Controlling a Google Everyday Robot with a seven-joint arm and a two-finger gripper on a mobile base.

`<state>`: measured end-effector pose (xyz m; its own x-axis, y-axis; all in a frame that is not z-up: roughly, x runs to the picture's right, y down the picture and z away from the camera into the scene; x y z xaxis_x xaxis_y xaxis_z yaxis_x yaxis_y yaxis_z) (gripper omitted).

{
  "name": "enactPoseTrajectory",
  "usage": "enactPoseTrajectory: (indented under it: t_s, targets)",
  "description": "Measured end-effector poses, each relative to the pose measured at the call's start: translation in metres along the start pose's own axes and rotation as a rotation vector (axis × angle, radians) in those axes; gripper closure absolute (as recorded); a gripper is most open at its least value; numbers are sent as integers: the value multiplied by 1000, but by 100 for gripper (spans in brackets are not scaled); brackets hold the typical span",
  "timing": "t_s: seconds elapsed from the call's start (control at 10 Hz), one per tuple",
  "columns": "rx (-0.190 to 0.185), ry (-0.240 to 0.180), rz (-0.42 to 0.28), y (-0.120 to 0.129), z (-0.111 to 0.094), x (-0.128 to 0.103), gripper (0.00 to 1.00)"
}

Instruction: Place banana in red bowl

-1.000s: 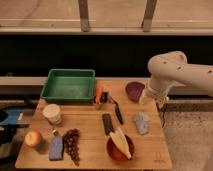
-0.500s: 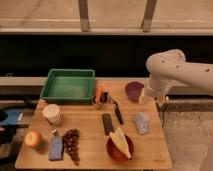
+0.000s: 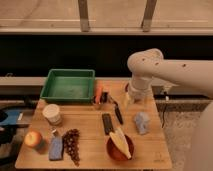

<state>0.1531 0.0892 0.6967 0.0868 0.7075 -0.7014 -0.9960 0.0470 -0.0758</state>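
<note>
Pale yellow-cream tapered banana lay inside the round orange-red shallow bowl, one end poking over the rim toward 5 o'clock. The bowl sat on the light wooden table, at about 5 o'clock from the table's middle, close to the front edge.

Robot's two-finger gripper hung over the table at about 2 o'clock from centre, well apart from the bowl, with the white arm bending in from the right. Fingers were released and spread, nothing between them.

Other items noted:
- green rectangular plastic tray at 11 o'clock
- white cup at 9 o'clock
- small reddish apple, blue sponge-like block and dark grape bunch at 7–8 o'clock
- black rectangular bar just beside the bowl, at its 11 o'clock
- grey-blue lumpy object at the bowl's 1 o'clock
</note>
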Motion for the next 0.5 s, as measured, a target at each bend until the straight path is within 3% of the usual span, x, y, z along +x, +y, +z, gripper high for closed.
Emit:
enactPoseTrajectory:
  t_s: [0.5]
  targets:
    - [-24,136,-94,17,16,60,38]
